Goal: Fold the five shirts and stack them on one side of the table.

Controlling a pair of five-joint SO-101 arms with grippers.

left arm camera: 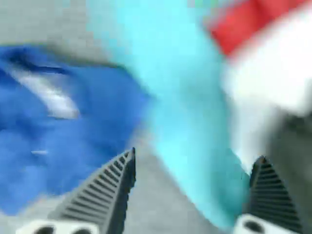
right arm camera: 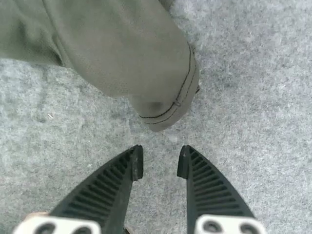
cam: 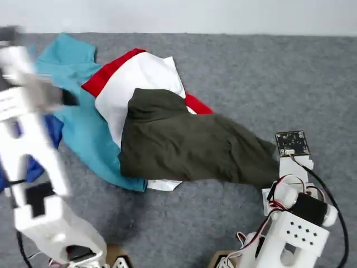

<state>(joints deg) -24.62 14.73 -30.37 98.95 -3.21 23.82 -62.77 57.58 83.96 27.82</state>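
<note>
**Right gripper.** The right gripper (right arm camera: 159,158) has two black ribbed fingers (right arm camera: 114,187) set slightly apart. The gap between them is narrow and holds nothing. The tips point down at the grey felt-like table surface (right arm camera: 253,87), near the cuff (right arm camera: 168,109) of the dark olive fabric shirt (right arm camera: 122,48). Tips and cuff do not touch. In the high view, the right arm (cam: 295,223) stands at the near right of the table. Its wrist camera board (cam: 292,143) sits just beside the end of the olive sleeve.

**Left gripper.** The left gripper (left arm camera: 195,165) has its fingers (left arm camera: 114,187) spread wide apart and holds nothing. It is above the shirts. Between the tips show a patch of grey surface and the turquoise fabric shirt (left arm camera: 180,97). The royal blue fabric shirt (left arm camera: 63,136) lies beside one finger. The white fabric shirt with red trim (left arm camera: 273,68) lies farther out, past the other finger.

**Shirts, high view.** The shirts form one overlapping, unfolded pile.
- The left arm (cam: 33,156) rises from the near left corner over the left end of the pile.
- The blue shirt (cam: 54,131) lies at the left edge, touching the turquoise shirt (cam: 83,131).
- The white and red shirt (cam: 139,84) lies on the turquoise one.
- The olive shirt (cam: 189,148) lies on top of both, with one sleeve stretched toward the right arm.
</note>
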